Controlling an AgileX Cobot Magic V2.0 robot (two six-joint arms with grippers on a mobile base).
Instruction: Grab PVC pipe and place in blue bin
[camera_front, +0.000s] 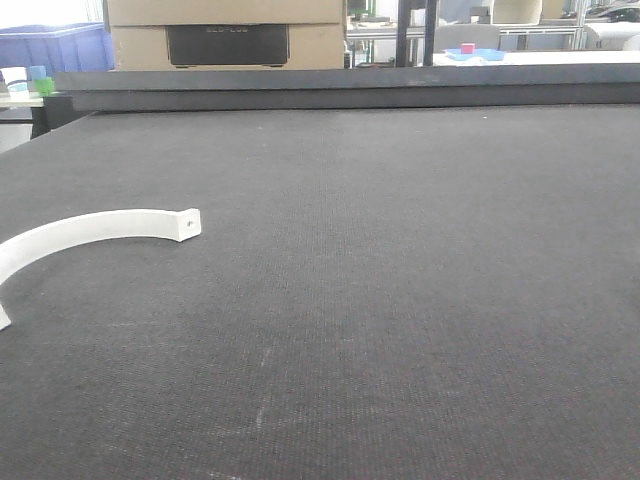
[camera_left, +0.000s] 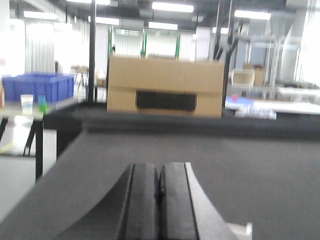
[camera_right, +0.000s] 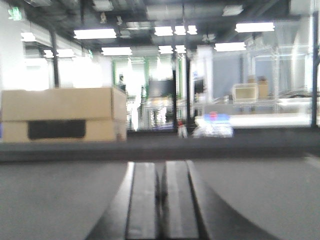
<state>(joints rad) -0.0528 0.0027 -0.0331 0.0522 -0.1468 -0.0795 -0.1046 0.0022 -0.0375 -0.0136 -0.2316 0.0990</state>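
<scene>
The PVC pipe (camera_front: 90, 228) is a slim white arc lying flat on the dark grey table mat (camera_front: 380, 300) at the left, its squared end with a small hole pointing right. The blue bin (camera_front: 55, 48) stands beyond the table's far left corner and shows again as the blue bin (camera_left: 37, 86) in the left wrist view. My left gripper (camera_left: 159, 165) is shut and empty, low over the mat; a white corner (camera_left: 241, 231), likely the pipe, pokes in at its lower right. My right gripper (camera_right: 161, 164) is also shut and empty. Neither gripper appears in the front view.
A cardboard box (camera_front: 225, 30) with a dark handle slot stands behind the table's raised far edge (camera_front: 350, 90). Small cups (camera_front: 38, 78) sit on a side table by the bin. A blue tray with a pink cube (camera_front: 472, 52) lies far back right.
</scene>
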